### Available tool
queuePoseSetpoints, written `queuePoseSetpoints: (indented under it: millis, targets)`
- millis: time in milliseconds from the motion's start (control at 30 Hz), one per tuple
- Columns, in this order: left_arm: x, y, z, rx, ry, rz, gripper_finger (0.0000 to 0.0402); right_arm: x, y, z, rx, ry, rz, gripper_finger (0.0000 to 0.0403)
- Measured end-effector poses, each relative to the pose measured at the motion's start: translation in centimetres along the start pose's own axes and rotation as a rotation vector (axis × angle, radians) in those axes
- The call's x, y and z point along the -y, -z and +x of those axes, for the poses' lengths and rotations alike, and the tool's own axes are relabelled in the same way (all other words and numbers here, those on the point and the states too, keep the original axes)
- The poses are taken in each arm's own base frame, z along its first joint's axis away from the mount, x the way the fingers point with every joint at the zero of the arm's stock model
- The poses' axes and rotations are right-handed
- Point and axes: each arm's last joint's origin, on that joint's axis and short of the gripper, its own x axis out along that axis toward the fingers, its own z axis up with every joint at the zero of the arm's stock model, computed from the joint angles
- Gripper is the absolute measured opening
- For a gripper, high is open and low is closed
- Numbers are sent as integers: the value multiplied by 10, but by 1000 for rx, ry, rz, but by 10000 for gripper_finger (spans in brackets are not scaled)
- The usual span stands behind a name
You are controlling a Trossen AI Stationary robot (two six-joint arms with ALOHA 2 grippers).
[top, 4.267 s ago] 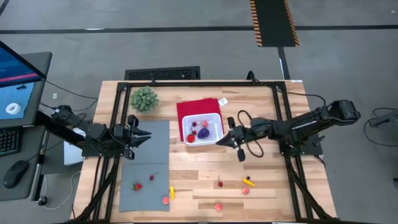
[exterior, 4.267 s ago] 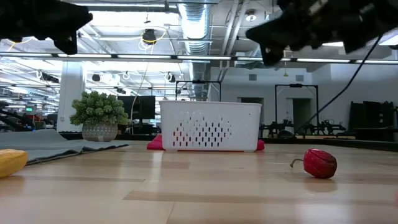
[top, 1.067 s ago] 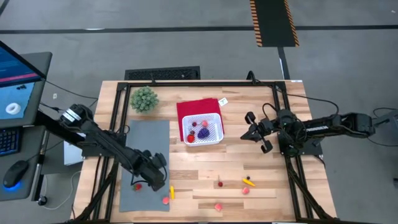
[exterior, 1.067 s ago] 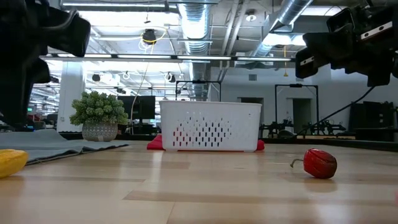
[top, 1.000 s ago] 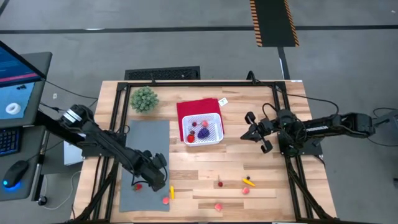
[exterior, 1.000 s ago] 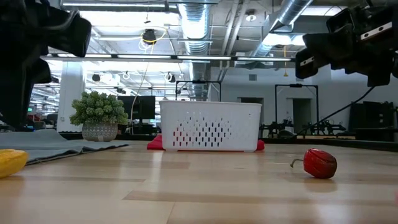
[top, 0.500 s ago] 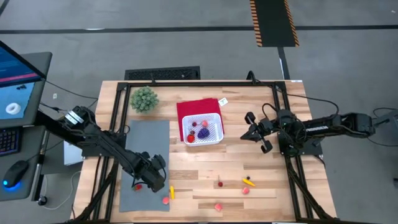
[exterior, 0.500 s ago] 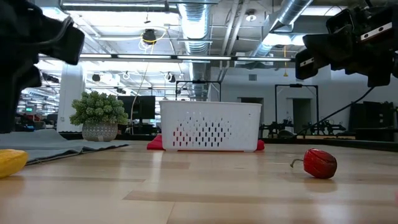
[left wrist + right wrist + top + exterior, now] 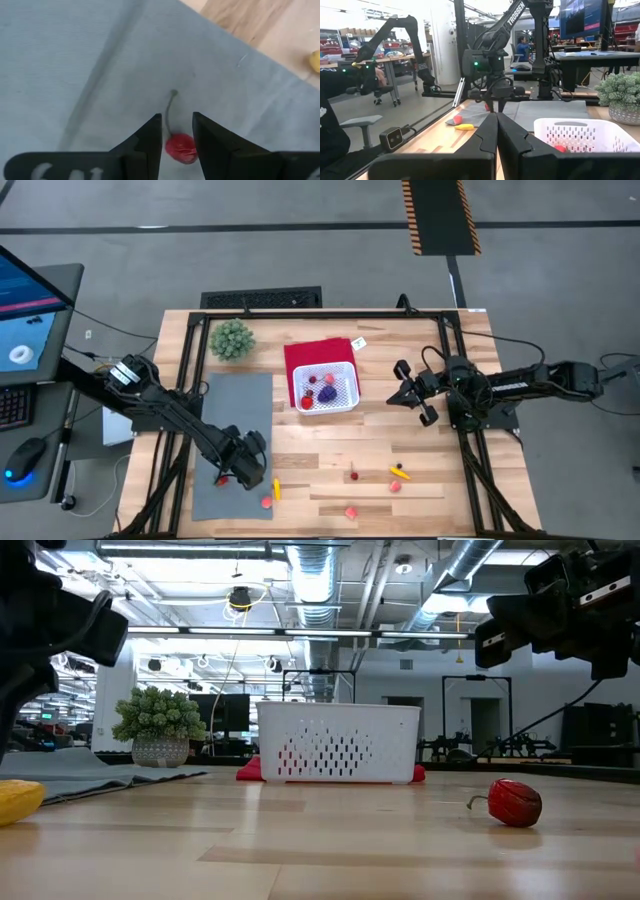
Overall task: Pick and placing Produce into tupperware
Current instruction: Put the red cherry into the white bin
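My left gripper (image 9: pixel 226 476) hangs low over the near part of the grey mat (image 9: pixel 240 405), its fingers on either side of a small red cherry (image 9: pixel 181 148) with a thin stem. My right gripper (image 9: pixel 392 397) waits shut, right of the white latticed tupperware (image 9: pixel 328 406), which stands on a red cloth (image 9: pixel 310 352) and holds a few red pieces and a purple one (image 9: pixel 327 393). Loose produce lies on the wood near the near edge: a red piece (image 9: pixel 353 475), a yellow one (image 9: pixel 400 472) and pink ones (image 9: pixel 395 487). My left gripper has its two fingers parted around the cherry's round red body (image 9: pixel 175 145), not gripping it, coming from above and pointing down. The stem (image 9: pixel 170 107) sticks out ahead of the fingers over the mat. Whether the cherry is clear of the mat, I cannot tell.
A pink piece (image 9: pixel 266 501) and a yellow piece (image 9: pixel 276 488) lie at the mat's near right corner, close to the left gripper. A green bushy plant (image 9: pixel 231 338) stands at the far left. Bare wood lies between the mat and the tupperware.
The left arm has brought its gripper down from high over the far part of the mat to the cherry; in the low view its dark bulk has come lower at the picture's left. The right arm has drawn back to the right, away from the tupperware.
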Motion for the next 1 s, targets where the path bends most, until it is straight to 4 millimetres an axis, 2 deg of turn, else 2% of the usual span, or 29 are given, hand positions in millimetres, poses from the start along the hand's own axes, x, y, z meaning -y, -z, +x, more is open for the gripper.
queuePoseSetpoints:
  millis: [867, 1000]
  targets:
    - [-1, 1, 1, 14, -22, 9, 98, 0, 1, 0, -5, 0, 10, 33]
    - [-5, 5, 6, 6, -26, 8, 98, 0, 1, 0, -5, 0, 11, 32]
